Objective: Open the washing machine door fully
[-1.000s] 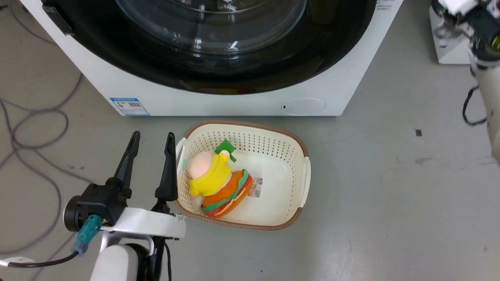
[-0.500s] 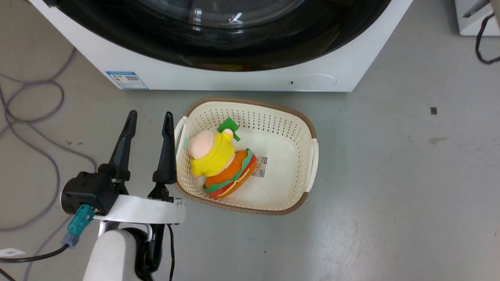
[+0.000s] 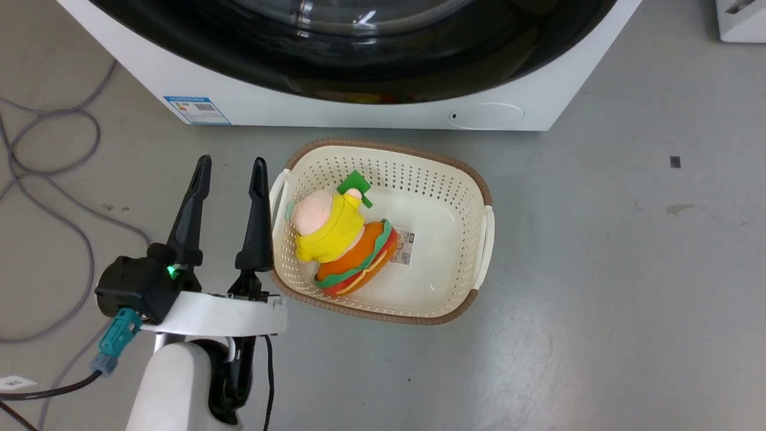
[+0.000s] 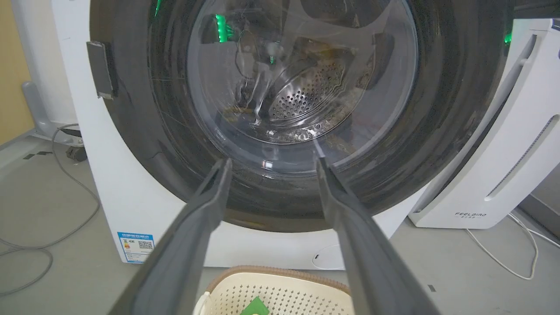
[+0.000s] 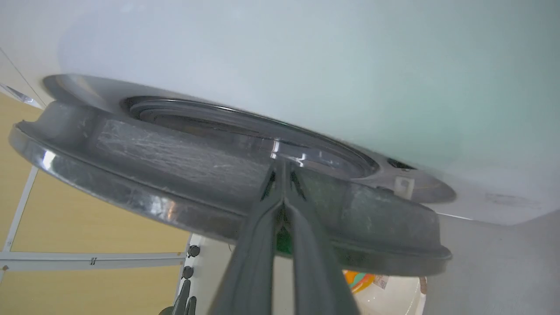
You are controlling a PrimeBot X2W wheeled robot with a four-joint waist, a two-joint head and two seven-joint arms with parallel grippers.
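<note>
Glossy black door [image 4: 437,131] on white washer [image 4: 127,201]

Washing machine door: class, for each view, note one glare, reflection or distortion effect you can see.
Head view: white glint on the washing machine door. Left wrist view: green lights mirrored in its glass; wide lens skews the washing machine. Right wrist view: bright streaks along its rim.

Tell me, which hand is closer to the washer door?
Right. The right hand, shut, has its tips right at the door; the left hand hangs open beside the basket, back from the door.
</note>
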